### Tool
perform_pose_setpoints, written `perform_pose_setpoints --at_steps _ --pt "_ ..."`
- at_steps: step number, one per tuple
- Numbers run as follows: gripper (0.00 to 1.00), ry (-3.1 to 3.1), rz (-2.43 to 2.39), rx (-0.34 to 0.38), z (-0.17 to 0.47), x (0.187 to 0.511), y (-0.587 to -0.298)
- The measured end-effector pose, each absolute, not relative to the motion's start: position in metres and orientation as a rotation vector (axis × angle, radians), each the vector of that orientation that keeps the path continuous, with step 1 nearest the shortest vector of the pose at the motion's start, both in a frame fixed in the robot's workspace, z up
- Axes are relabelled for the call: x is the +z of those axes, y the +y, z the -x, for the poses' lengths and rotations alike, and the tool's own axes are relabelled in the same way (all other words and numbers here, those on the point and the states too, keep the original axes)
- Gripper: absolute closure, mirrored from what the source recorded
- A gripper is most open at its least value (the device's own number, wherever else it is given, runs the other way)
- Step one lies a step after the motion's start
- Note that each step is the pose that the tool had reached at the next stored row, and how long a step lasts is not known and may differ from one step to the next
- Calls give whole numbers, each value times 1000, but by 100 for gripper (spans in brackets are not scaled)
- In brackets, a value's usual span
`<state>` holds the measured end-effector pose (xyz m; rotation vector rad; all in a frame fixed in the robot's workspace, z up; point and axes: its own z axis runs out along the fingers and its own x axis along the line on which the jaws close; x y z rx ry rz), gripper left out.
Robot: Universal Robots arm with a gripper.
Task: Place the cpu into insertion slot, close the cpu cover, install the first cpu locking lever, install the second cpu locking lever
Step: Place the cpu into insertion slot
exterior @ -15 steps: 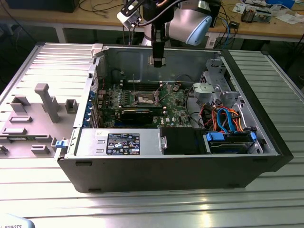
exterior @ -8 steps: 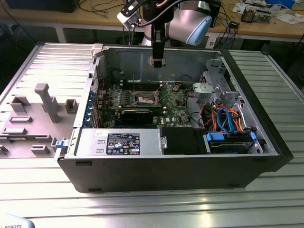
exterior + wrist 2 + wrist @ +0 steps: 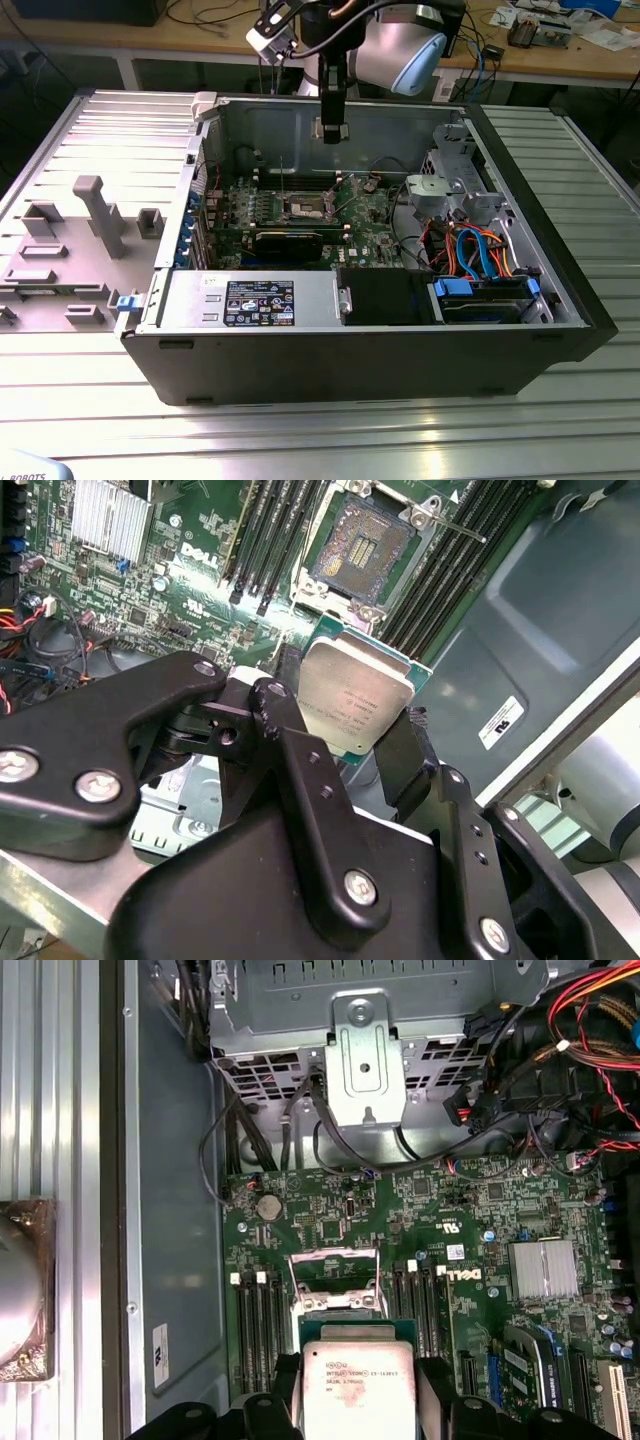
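The hand (image 3: 338,720) pinches the cpu (image 3: 357,702) by two opposite edges above the motherboard (image 3: 150,590) — the uncovered insertion slot (image 3: 356,548) lies below, just beyond the cpu's far edge.

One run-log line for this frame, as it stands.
gripper: shut on cpu | cpu: held above motherboard, not seated | insertion slot: open, empty

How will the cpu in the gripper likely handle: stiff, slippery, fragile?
Probably stiff: the cpu looks like a flat, metal-topped plate, unbent between the fingers. Its smooth lid may be slippery, so this edge grip could shift. It is likely light, being thin and small beside the gripper.
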<state>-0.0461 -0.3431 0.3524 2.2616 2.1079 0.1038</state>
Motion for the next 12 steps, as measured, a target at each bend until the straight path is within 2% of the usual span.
perform_pose_setpoints --at_steps 12 --pt "46 2108 -2262 104 46 351 -343"
